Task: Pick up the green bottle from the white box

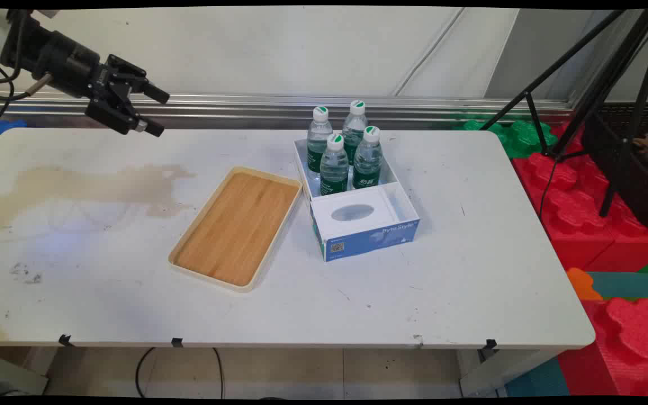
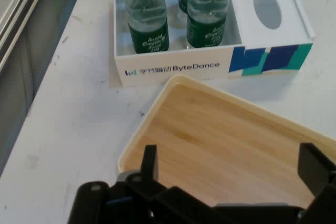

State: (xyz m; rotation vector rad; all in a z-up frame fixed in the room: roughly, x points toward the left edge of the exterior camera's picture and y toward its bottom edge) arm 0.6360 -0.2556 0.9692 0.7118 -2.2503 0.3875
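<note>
My black gripper (image 1: 158,114) hangs high over the table's far left corner, open and holding nothing. In the hand view its two fingertips (image 2: 149,160) stand wide apart over the wooden tray (image 2: 231,145). That cream-rimmed tray (image 1: 238,225) lies bare at the table's middle. To its right stands a white and blue box (image 1: 358,208) lettered ByteDance, with several green-labelled water bottles (image 1: 344,152) upright in its far compartment. The same box (image 2: 210,66) and bottles (image 2: 148,17) fill the top of the hand view.
A brownish shadow of my arm spreads over the table's left part. A black tripod (image 1: 594,95) and red foam blocks (image 1: 599,219) stand off the table's right edge. A metal rail (image 1: 301,104) runs along the wall behind.
</note>
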